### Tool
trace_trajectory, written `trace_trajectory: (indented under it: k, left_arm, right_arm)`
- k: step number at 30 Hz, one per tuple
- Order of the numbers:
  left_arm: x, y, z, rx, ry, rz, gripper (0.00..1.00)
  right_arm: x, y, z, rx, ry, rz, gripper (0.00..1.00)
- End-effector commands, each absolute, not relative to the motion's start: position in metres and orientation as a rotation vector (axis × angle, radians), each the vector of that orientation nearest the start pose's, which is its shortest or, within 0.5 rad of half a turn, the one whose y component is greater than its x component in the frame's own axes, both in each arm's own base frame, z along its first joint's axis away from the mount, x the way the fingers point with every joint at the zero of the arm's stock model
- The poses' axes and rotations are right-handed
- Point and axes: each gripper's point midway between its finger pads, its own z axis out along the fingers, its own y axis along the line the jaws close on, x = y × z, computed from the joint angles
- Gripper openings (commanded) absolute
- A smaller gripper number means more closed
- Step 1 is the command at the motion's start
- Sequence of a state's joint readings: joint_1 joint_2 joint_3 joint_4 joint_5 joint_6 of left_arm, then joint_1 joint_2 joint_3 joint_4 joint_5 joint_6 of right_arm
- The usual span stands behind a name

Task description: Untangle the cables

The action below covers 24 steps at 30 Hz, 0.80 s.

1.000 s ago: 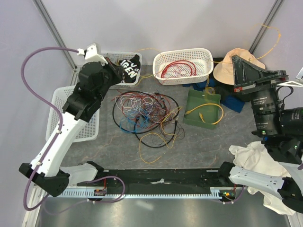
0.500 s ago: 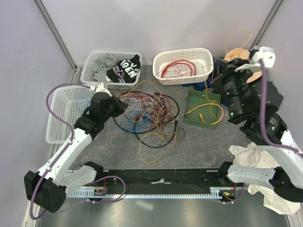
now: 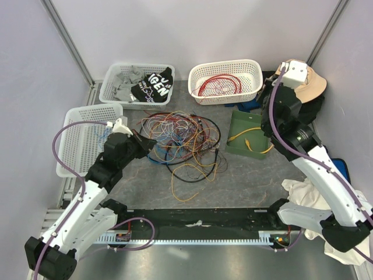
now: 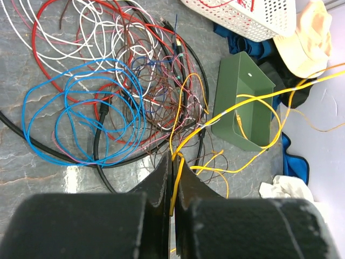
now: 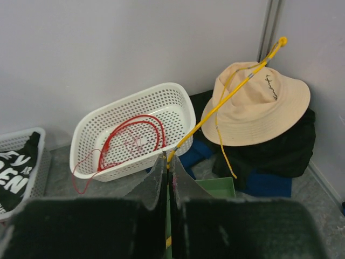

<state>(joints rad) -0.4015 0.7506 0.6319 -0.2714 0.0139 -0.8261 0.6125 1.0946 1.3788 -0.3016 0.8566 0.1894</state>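
The cables (image 3: pixel 178 140) at centre are red, blue, black and white; the yellow cable (image 5: pixel 215 110), beige hat (image 5: pixel 269 113), green tray (image 3: pixel 239 122).

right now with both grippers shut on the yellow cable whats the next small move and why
Probably shift the right gripper left while keeping the left gripper low by the heap: both it and the right gripper pinch the yellow cable, whose slack loops lie in that tangle.

Smooth plastic-sheathed cables (image 3: pixel 180 137) lie on a glossy marbled table (image 3: pixel 250 175); the hat (image 5: pixel 264 108) is cloth.
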Motion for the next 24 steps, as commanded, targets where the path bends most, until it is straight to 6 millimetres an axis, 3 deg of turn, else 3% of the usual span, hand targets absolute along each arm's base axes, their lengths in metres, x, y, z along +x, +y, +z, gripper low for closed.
trace_trajectory:
  k: [1, 9, 12, 16, 24]
  left_arm:
    - [0.257, -0.152, 0.213, -0.406, 1.967, -0.864, 0.02]
    - [0.249, -0.155, 0.198, -0.408, 1.995, -0.897, 0.02]
    - [0.248, -0.154, 0.198, -0.405, 1.990, -0.896, 0.02]
    - [0.248, -0.154, 0.199, -0.404, 1.989, -0.896, 0.02]
    - [0.249, -0.155, 0.203, -0.404, 1.985, -0.903, 0.02]
  right_arm:
    - [0.352, 0.075, 0.411, 0.359, 1.568, -0.037, 0.00]
    - [0.379, 0.065, 0.346, 0.383, 1.671, -0.085, 0.00]
    - [0.382, 0.060, 0.335, 0.395, 1.678, -0.086, 0.00]
    - [0.381, 0.057, 0.341, 0.401, 1.661, -0.079, 0.00]
    - [0.373, 0.061, 0.405, 0.398, 1.562, 0.022, 0.00]
